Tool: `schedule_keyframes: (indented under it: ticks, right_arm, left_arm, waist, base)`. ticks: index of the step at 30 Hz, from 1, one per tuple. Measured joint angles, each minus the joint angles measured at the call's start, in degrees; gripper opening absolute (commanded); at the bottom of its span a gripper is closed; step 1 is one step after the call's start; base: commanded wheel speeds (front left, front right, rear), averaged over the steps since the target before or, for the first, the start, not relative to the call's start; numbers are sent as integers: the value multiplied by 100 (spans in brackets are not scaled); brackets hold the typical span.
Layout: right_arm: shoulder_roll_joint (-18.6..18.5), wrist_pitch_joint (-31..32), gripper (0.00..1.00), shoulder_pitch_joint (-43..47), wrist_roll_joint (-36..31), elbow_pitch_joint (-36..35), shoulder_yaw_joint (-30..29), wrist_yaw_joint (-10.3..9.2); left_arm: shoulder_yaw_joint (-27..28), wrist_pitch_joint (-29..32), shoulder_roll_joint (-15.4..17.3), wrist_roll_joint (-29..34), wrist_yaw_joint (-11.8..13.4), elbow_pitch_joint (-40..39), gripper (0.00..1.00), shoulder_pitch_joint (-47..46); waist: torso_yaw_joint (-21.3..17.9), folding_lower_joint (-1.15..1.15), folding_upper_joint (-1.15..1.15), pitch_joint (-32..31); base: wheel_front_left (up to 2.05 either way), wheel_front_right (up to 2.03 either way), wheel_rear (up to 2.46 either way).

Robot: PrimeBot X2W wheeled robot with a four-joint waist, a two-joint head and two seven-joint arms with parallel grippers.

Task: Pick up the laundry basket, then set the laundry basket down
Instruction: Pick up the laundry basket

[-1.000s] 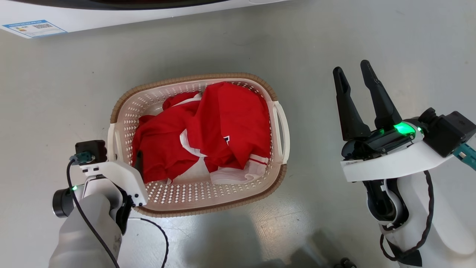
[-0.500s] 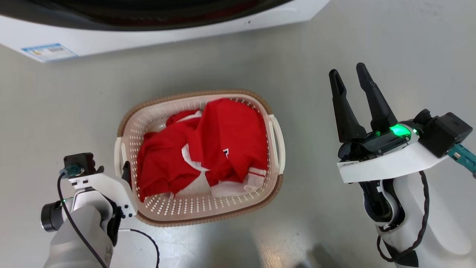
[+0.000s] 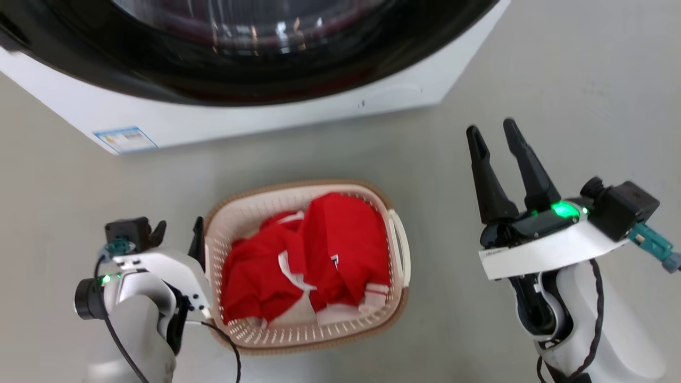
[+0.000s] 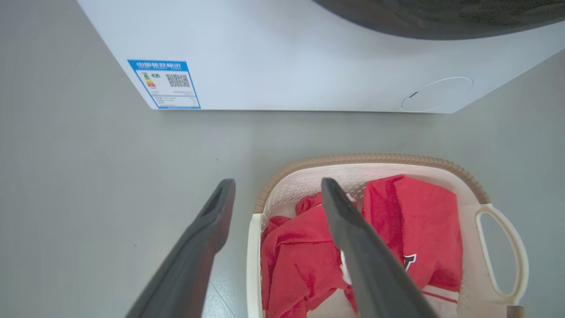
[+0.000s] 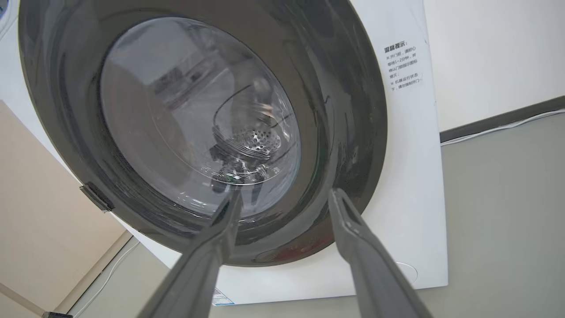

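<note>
Laundry room: front-loading washing machine (image 3: 255, 106), grey floor (image 3: 558, 80).

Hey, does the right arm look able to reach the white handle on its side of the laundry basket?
Probably yes. The right gripper is open, beside the laundry basket, and nothing stands between it and that handle. The red clothes lie inside the basket, off the handle.
</note>
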Motion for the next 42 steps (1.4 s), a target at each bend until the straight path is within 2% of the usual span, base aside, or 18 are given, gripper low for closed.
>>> schedule_keyframes:
  ticks: [13,19,27,31,42]
  right_arm:
    - [-16,0,100,597,32,126,-82,0]
    - [-45,0,100,868,31,201,-305,0]
    - [-71,0,100,1039,-40,165,-471,0]
    - [-58,0,100,1198,-145,264,-786,0]
    - [-33,0,100,1199,-236,289,-888,0]
  left_arm:
    - [31,0,-320,5,-101,-1659,100,1223]
    - [42,0,-446,-112,-124,-2525,100,1684]
    - [15,-2,-499,-332,-124,-3421,100,2157]
    - [-126,-8,-502,-404,-33,-3888,100,2408]
    - [-196,-8,-500,-456,67,-4140,100,2537]
  waist:
    - [204,0,0,-1294]
    - [339,0,0,-1792]
    - [463,0,0,-2080]
    - [508,0,0,-2196]
    - [527,0,0,-2186]
  base:
    - [0,0,0]
    - [0,0,0]
    - [0,0,0]
    - [0,0,0]
    - [0,0,0]
